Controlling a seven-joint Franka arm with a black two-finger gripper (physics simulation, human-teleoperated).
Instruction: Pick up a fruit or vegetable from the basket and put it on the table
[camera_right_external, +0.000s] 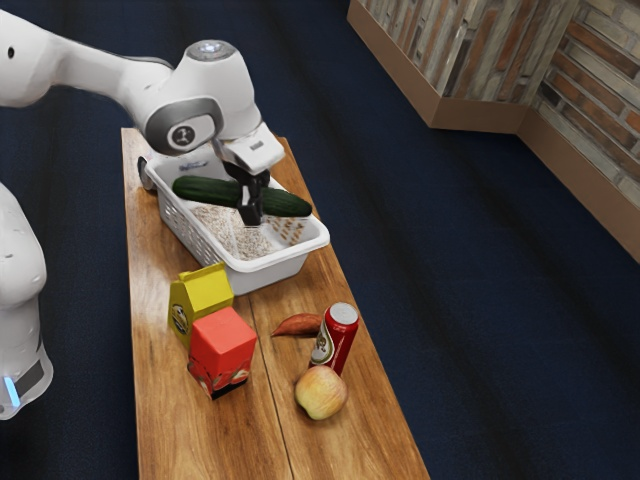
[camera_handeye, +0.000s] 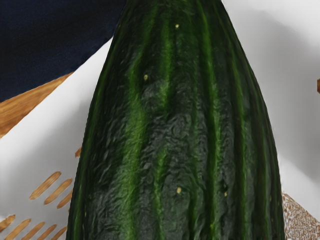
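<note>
In the exterior view my gripper (camera_right_external: 253, 208) is shut on a long dark green cucumber (camera_right_external: 207, 191), gripping it near its middle with both ends sticking out. The cucumber is held roughly level above the white basket (camera_right_external: 287, 258), one end reaching over the rim on the exterior view's right. In the wrist view the ridged cucumber (camera_handeye: 175, 125) lies large below my hand, with the slotted wall of the basket (camera_handeye: 35, 160) beyond it. The part of the basket's inside behind the cucumber and fingers is hidden.
On the wooden table (camera_right_external: 200, 430) in front of the basket stand a yellow carton (camera_right_external: 207, 290), a red carton (camera_right_external: 223, 342) and a red can (camera_right_external: 338, 335). A reddish sweet potato (camera_right_external: 297, 325) and an apple (camera_right_external: 321, 393) lie near the can.
</note>
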